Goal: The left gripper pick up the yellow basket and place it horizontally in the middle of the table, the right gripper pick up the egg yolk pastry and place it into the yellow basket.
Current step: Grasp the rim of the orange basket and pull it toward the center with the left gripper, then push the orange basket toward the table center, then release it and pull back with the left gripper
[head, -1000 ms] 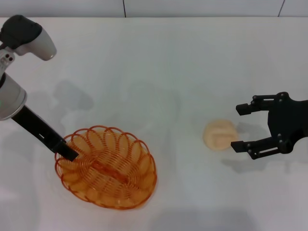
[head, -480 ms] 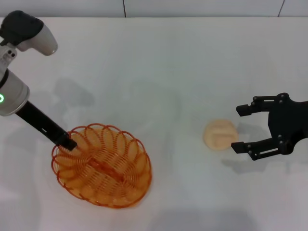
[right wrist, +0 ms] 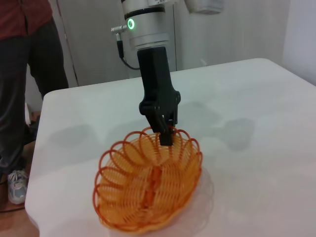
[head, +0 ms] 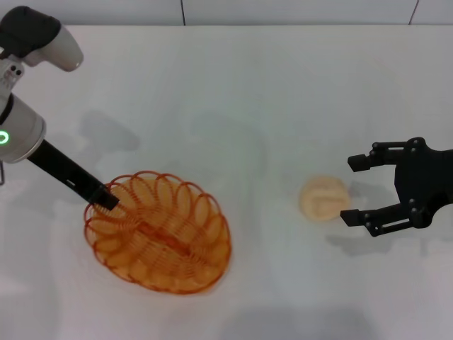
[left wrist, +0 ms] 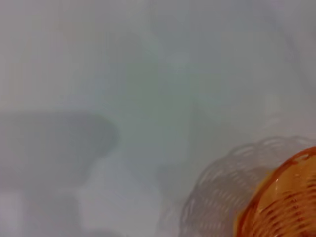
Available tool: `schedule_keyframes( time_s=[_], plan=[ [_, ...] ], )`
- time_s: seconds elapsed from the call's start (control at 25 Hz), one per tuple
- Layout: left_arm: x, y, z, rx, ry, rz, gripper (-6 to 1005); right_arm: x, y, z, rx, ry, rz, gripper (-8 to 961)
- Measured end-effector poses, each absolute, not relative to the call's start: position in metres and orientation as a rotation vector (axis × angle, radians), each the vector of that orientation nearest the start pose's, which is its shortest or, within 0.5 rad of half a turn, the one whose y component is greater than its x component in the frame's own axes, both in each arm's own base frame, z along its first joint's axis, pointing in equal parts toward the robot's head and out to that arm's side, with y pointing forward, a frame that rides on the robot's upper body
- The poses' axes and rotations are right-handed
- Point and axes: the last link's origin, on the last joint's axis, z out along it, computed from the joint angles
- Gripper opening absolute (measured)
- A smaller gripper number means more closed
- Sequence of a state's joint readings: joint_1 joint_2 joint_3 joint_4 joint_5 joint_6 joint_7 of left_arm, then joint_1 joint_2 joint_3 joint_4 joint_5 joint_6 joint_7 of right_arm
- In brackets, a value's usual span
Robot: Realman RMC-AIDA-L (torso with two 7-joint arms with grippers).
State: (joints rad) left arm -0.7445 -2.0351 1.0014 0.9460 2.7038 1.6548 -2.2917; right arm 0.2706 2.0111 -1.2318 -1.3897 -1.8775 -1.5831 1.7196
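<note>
The yellow basket (head: 159, 235) lies on the white table (head: 233, 92) at the near left. My left gripper (head: 107, 199) is shut on the basket's left rim. In the right wrist view its fingers (right wrist: 165, 129) pinch the far rim of the basket (right wrist: 148, 190), which looks slightly tilted. An edge of the basket (left wrist: 289, 202) shows in the left wrist view. The egg yolk pastry (head: 323, 198) lies on the table to the right. My right gripper (head: 350, 189) is open just right of the pastry, above its level, not touching it.
A person in dark trousers and a red top (right wrist: 29, 74) stands beyond the table's edge on the left arm's side. Open table surface lies between the basket and the pastry.
My left gripper has moved away from me and slightly right with the basket rim, shifting the basket a little. The right gripper and the pastry have not moved.
</note>
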Motion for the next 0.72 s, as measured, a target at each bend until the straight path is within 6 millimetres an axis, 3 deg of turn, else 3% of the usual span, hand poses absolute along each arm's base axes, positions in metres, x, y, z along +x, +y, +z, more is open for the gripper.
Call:
schedule_keyframes(
  time_s=[0.4,0.52,0.72],
  plan=[
    [-0.228,0.374,0.03,-2.592,-1.273,0.406,89,0.208,0.296,0.038,-2.919,0.266,0.313,860],
    [-0.223,0.381,0.038,-2.513,-1.381,0.281,82,0.208,0.296,0.038,-2.919,0.266,0.315,860],
    [-0.221,0.386,0.039,-2.428,-1.481,0.231,77,0.207,0.297,0.039,-2.915,0.263,0.32,859]
  ],
)
